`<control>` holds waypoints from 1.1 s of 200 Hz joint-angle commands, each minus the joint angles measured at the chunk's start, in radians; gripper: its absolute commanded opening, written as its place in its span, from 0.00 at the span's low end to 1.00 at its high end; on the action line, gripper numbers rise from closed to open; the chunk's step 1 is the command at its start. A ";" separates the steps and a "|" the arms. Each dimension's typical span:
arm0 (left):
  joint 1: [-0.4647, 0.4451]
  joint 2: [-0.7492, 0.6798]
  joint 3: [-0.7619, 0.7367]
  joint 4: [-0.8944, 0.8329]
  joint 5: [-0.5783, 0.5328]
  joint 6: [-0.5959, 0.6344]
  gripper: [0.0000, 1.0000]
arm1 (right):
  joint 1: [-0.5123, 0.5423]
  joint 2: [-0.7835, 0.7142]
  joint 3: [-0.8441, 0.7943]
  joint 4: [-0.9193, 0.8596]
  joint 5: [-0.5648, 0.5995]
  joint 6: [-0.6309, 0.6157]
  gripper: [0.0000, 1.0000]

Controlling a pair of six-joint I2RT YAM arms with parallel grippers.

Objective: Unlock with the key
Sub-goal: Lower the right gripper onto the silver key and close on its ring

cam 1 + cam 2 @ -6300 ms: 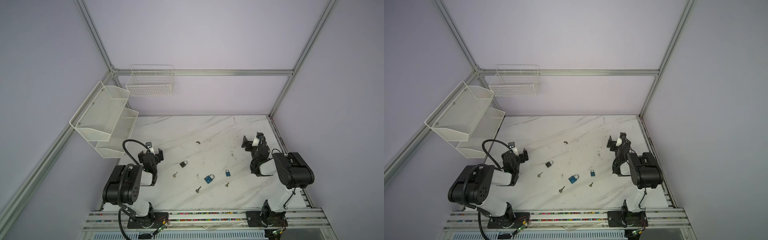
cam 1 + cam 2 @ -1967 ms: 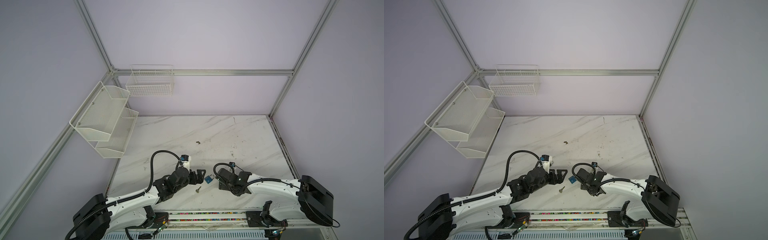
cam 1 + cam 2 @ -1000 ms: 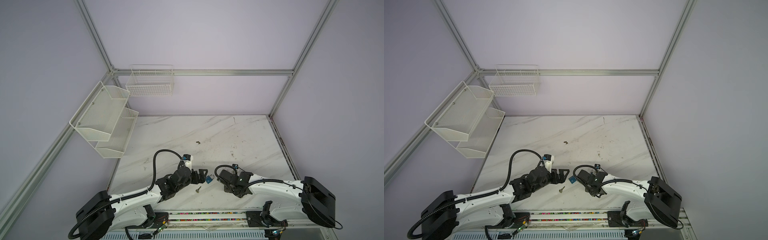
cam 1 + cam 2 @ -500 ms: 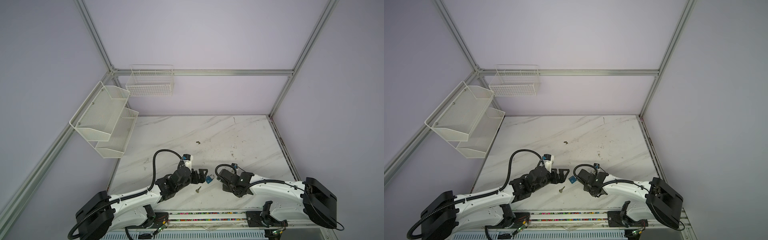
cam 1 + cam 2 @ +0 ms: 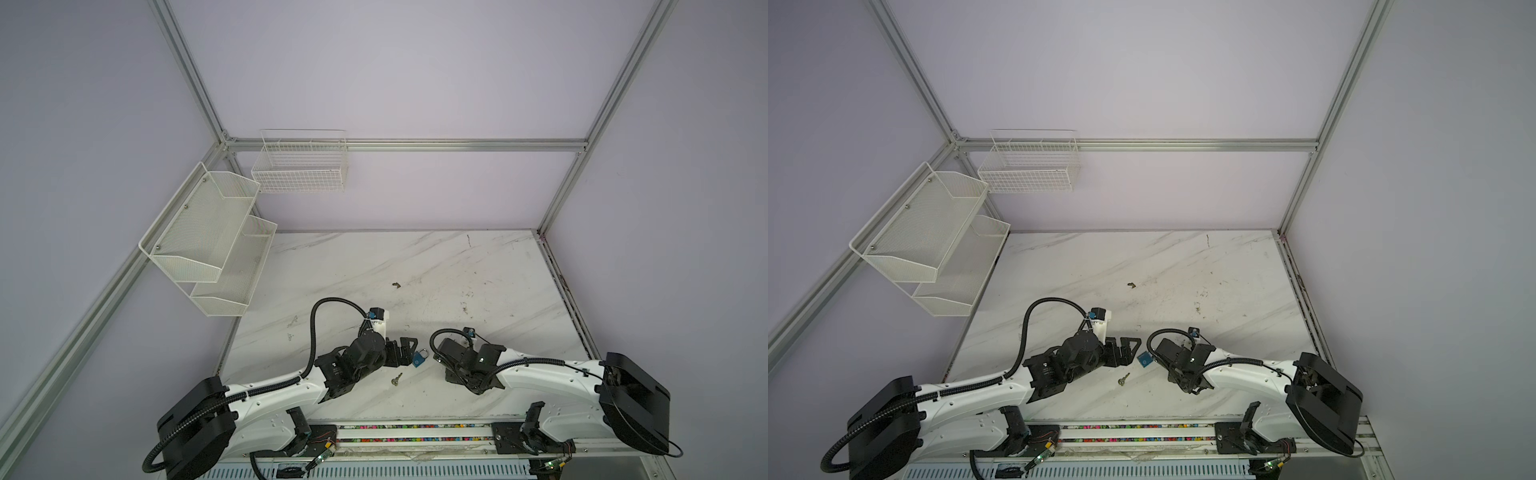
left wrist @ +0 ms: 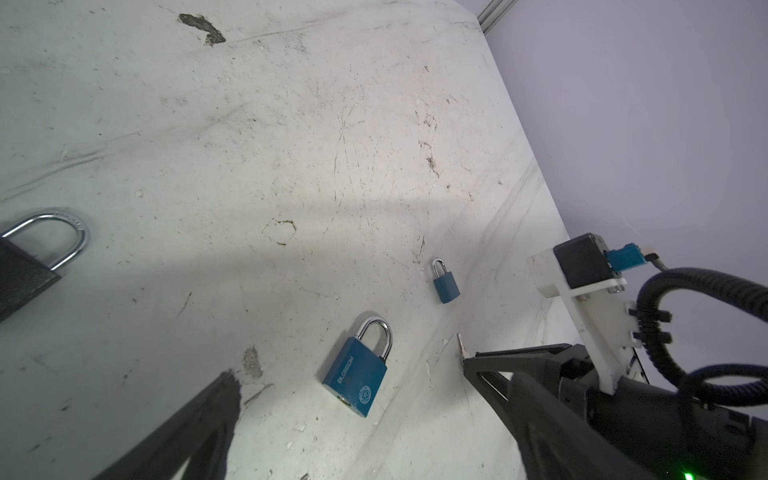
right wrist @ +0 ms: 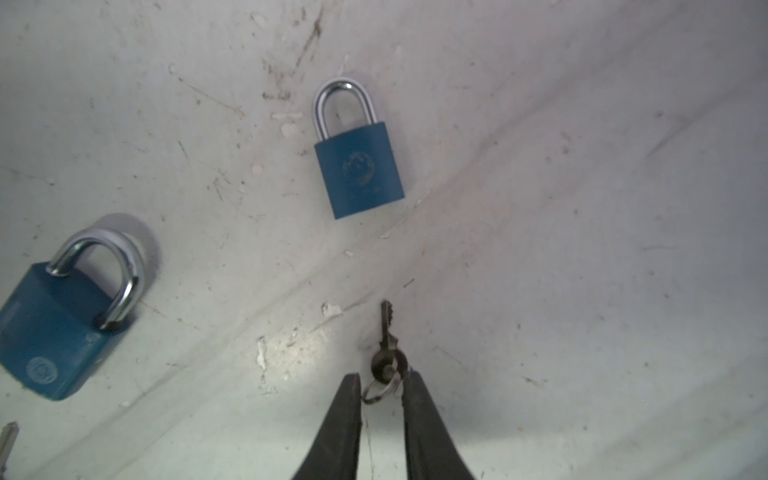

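Note:
A small key (image 7: 386, 332) on a split ring lies flat on the marble table (image 5: 415, 266). My right gripper (image 7: 381, 380) has its fingers (image 7: 351, 415) drawn in on the key's head and ring, which touch both. A small blue padlock (image 7: 359, 166) lies just beyond the key's tip. A larger blue padlock (image 5: 419, 358) lies beside it, also in the left wrist view (image 6: 355, 374). My left gripper (image 5: 411, 352) stands wide open, empty, its fingertips just short of this larger padlock. In both top views the right wrist hides the key.
A second key (image 5: 397, 379) lies near the front, below the larger padlock. A black padlock (image 6: 20, 270) sits at the left wrist view's edge. Two white mesh shelves (image 5: 208, 241) and a wire basket (image 5: 299, 166) hang on the walls. A dark speck (image 5: 395, 285) marks mid-table.
Both arms have come from their folded side poses to the front middle. Over the last second the right jaws narrowed onto the key; the left gripper stayed wide open.

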 commanded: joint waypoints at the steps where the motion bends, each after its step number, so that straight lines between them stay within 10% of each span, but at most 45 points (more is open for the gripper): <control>1: -0.006 0.001 0.093 0.034 0.005 0.013 1.00 | -0.010 0.010 0.000 -0.011 0.028 0.004 0.20; 220: -0.004 -0.082 0.098 0.028 -0.036 -0.080 1.00 | -0.040 -0.170 0.034 -0.009 0.072 -0.142 0.00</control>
